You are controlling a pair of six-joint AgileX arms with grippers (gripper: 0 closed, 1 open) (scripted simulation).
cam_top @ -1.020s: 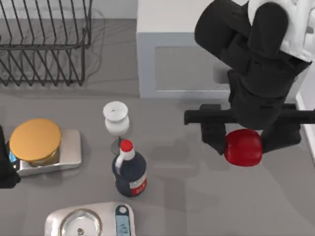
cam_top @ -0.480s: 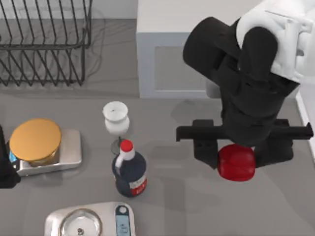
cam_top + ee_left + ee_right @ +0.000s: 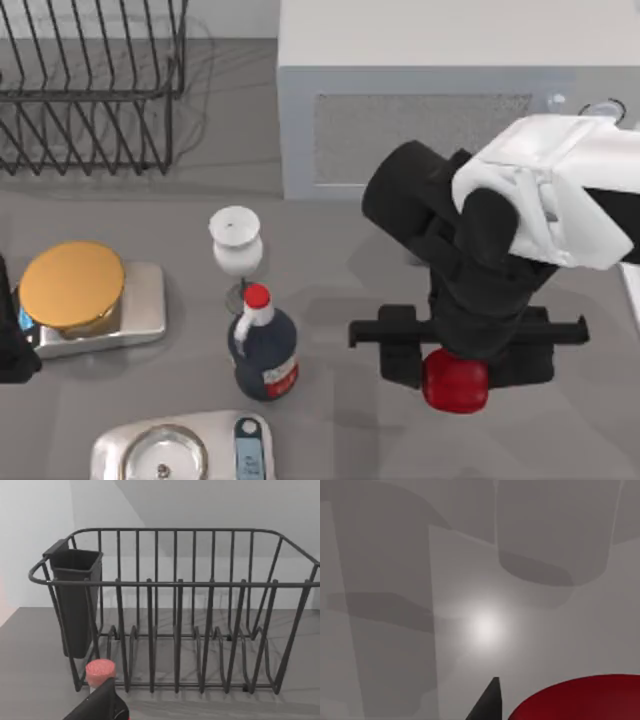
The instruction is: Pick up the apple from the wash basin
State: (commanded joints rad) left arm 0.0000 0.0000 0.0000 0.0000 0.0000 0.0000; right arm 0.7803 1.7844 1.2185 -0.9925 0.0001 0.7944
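My right gripper [image 3: 456,372] hangs over the grey tabletop [image 3: 350,420] on the right half of the table, its black fingers [image 3: 400,362] clamped on the small, glossy red apple [image 3: 455,381], one finger on each side of the fruit. The apple sits right between the fingertips, below the dark wrist body, and in the right wrist view its red curve [image 3: 580,700] lies just beside one dark fingertip [image 3: 487,702] with bare grey surface beyond. Behind the fingers, farther toward the back of the table, stands the pale grey box-shaped microwave [image 3: 440,70]; the apple is well apart from it. To the left of the fingers, near but not touching, stands the dark bottle with a small red cap [image 3: 262,345], and just behind that a white goblet-shaped cup [image 3: 236,240]. Farther left lies a round golden disc on a silver scale [image 3: 75,290], and toward the front edge a second silver scale with a round pan [image 3: 180,450]. The black wire dish rack [image 3: 90,85] fills the back left corner. My left gripper [image 3: 10,340] stays parked at the left edge; I cannot tell how its fingers stand. The left wrist view looks at the wire rack [image 3: 175,615] with its dark cutlery cup [image 3: 75,600].
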